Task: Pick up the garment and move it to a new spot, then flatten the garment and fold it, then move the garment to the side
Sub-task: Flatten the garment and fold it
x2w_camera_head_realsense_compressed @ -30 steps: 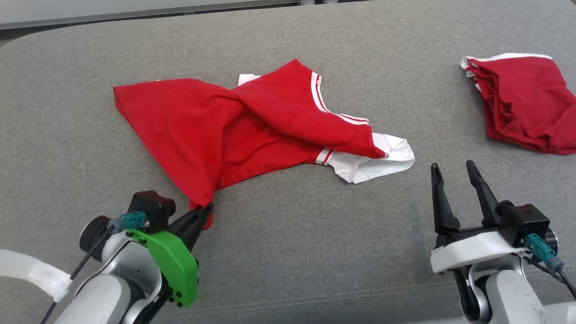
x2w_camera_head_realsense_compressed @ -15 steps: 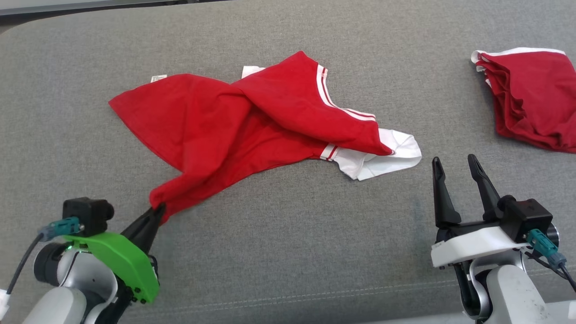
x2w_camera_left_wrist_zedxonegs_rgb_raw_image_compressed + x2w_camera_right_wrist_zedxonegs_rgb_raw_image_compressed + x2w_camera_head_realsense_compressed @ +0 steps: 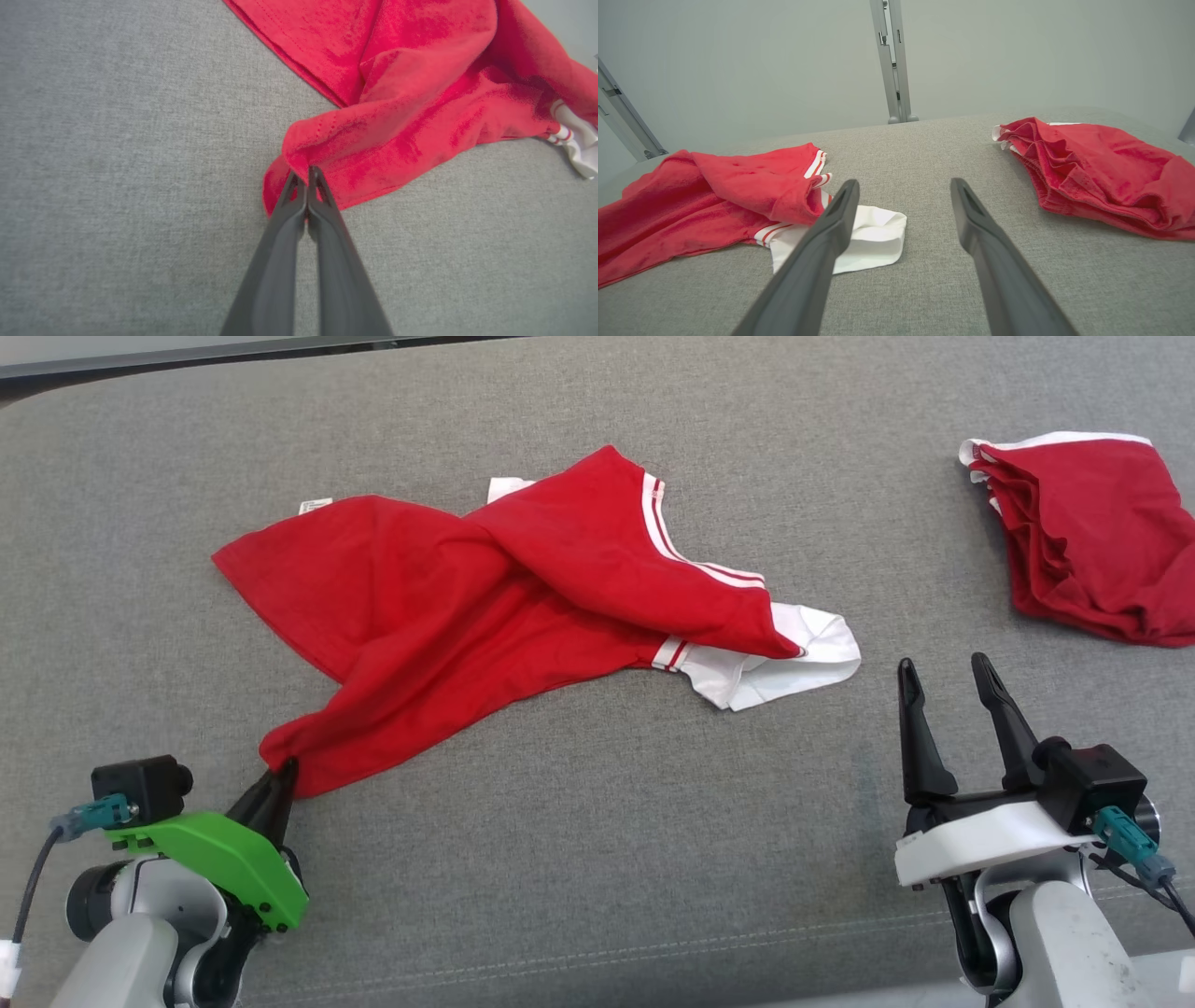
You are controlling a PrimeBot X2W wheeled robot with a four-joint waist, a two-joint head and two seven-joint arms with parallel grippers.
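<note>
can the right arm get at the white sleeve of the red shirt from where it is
Probably yes: its fingers stand open, and only bare grey surface lies between them and the white sleeve of the red shirt, just to their left. Nothing covers the sleeve's end.

The left gripper (image 3: pixel 308 176), fingers pressed together, pinches a bunched hem of the red garment (image 3: pixel 411 79) on grey upholstery (image 3: pixel 117 163). The garment's white, red-striped sleeve (image 3: pixel 578 148) lies far right.

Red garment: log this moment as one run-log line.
left gripper shut on red garment corner | right gripper open, empty | second garment far right
</note>
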